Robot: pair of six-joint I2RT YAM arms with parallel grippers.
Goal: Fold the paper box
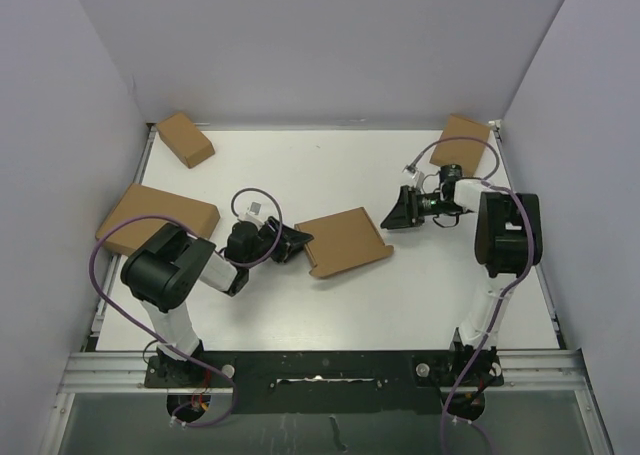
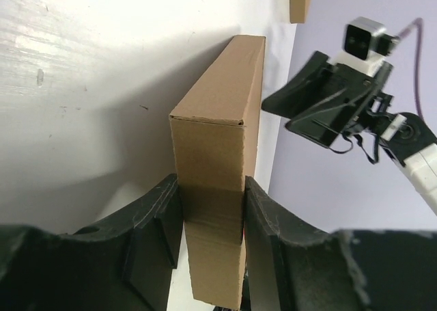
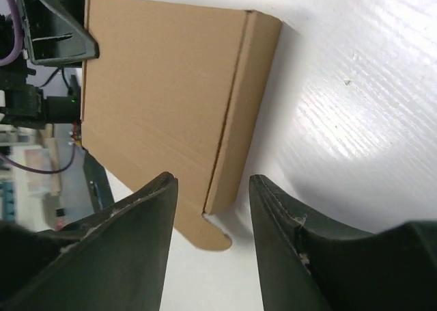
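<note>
Table (image 1: pixel 400 305): white, walled on three sides.
Box (image 1: pixel 343 241): brown, shallow, apparently closed. It is laid flat mid-table between the arms, with the long axis running left to right.
Left gripper (image 2: pixel 212 188): clamped across the thickness of the box's left end, so the left arm is nearer.
Right gripper (image 3: pixel 213 181): jaws are parted and nothing is held. It is placed just off the box's right end, apart from it, with the end wall ahead of the gap.

Plain brown paper box (image 1: pixel 343 241), black fingers (image 2: pixel 153 232), white table (image 1: pixel 350 175), pale lilac walls (image 1: pixel 300 45).
</note>
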